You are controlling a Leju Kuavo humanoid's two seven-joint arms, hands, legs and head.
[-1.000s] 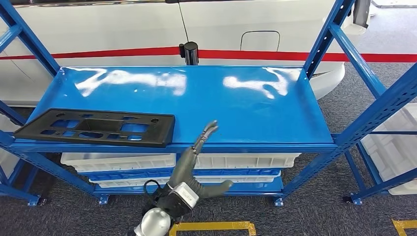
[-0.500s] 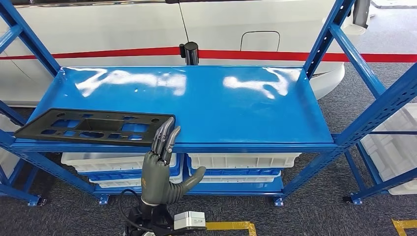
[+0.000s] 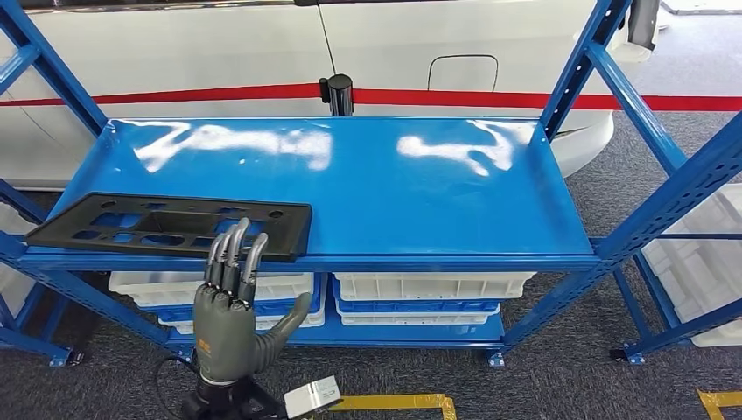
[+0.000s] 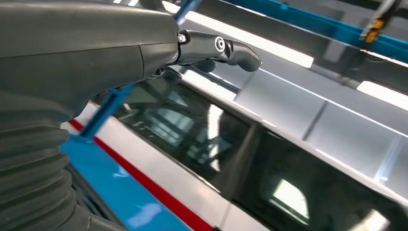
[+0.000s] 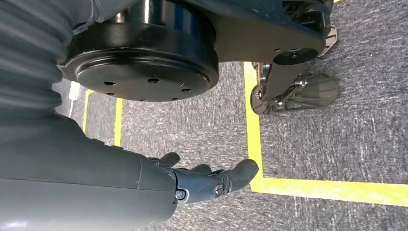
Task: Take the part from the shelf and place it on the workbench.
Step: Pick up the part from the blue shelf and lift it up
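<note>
Left hand (image 3: 229, 311): raised upright in front of the shelf (image 3: 394, 188), fingers (image 3: 234, 254) extended and slightly apart, thumb out to the side, holding nothing; the fingertips overlap the near edge of the part (image 3: 171, 226) in the head view, though contact cannot be judged. Right hand (image 5: 202, 180): hanging over grey carpet with yellow floor tape (image 5: 257, 144), fingers loosely extended, empty. Part: flat black panel with cut-outs, lying on the left front of the blue shelf, one edge just over the lip. White bins (image 3: 429, 285) on the level below. A white car (image 3: 262, 52) stands behind a red barrier belt.
</note>
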